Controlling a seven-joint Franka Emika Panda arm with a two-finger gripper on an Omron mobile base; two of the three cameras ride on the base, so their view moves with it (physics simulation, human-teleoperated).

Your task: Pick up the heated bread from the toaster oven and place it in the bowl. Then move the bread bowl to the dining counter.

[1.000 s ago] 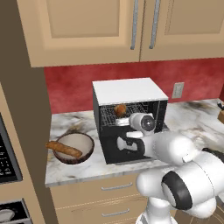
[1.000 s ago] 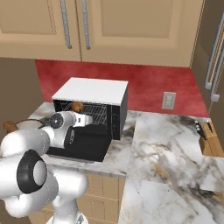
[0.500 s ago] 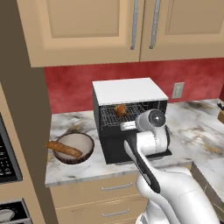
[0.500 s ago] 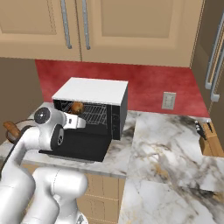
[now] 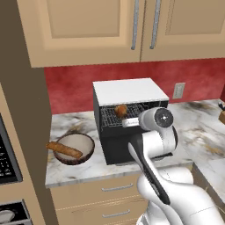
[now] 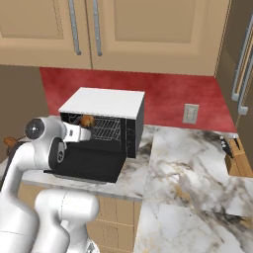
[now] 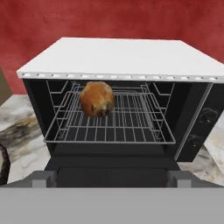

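From the left base view, the toaster oven [image 5: 130,117] stood on the counter with its door down, and the bread [image 5: 121,110] sat on the upper wire rack, toward the left side of the oven's mouth. The arm's hand pointed into that mouth from the right of the bread; the fingertips were hard to make out here. The bowl [image 5: 72,148] lay on the counter to the oven's left, close beside it, with a long brown baguette [image 5: 64,149] resting across its rim. That stick would likely crowd the bun's landing spot, so the drop should aim at the bowl's free side.

From the right base view, the bread [image 6: 88,120] showed just inside the oven [image 6: 105,128], and the hand was level with the rack, close in front of it. The lowered door [image 6: 87,164] jutted toward the robot below the hand, an edge to stay above.

From the hand view, the gripper [image 7: 112,178] stood fully open and held nothing, its tips rising above the door. The bread [image 7: 97,99] sat left of centre on the rack [image 7: 109,120], beneath the oven's white top. A good grasp would probably shift slightly left, go in level between rack and roof, and close across the bun's middle. The side rack guides left little room sideways.
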